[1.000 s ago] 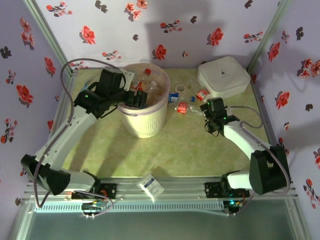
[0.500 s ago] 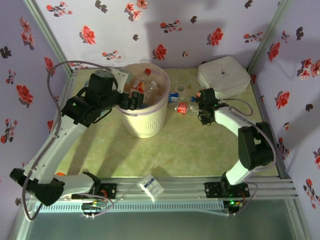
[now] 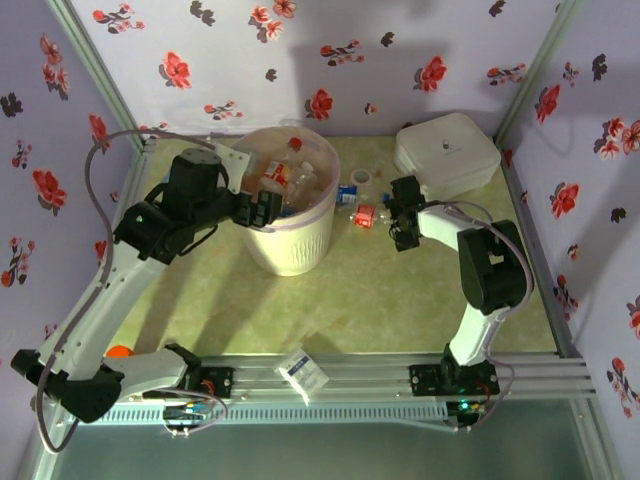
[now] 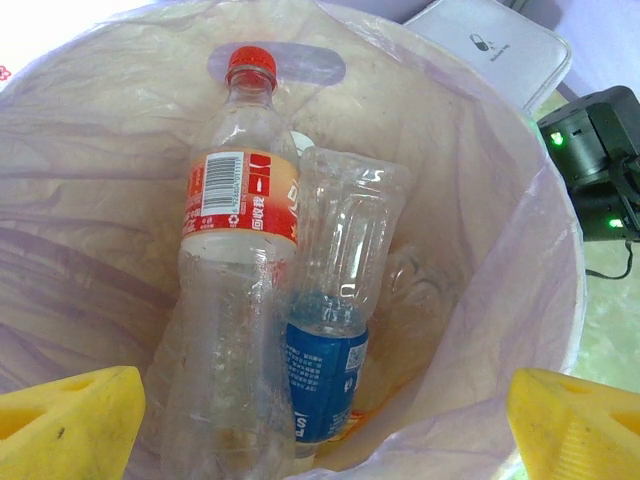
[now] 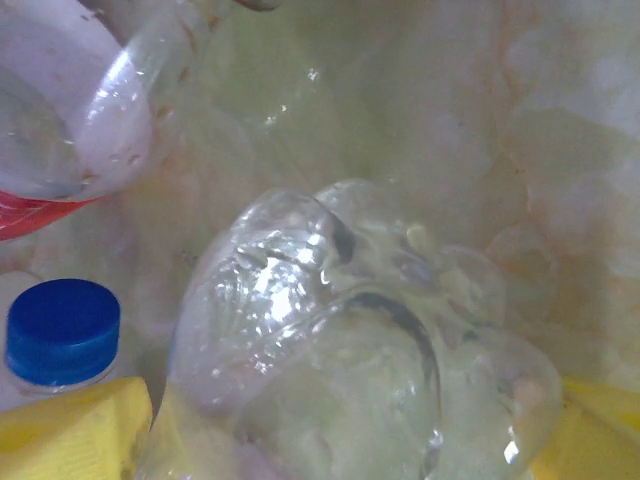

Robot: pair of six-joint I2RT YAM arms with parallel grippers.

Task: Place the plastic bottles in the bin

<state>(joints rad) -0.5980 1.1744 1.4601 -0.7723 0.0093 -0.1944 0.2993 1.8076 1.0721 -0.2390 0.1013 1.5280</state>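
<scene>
Flowered walls close around the green bench, where the bin holds plastic bottles under the left hand — fingers spread, empty — while the right hand, also spread, has a crushed clear bottle between its fingers, near the white box.

yellow fingertips are seen spread wide above the bag-lined bin, where a red-capped bottle and a blue-labelled bottle are laid touching.
</scene>
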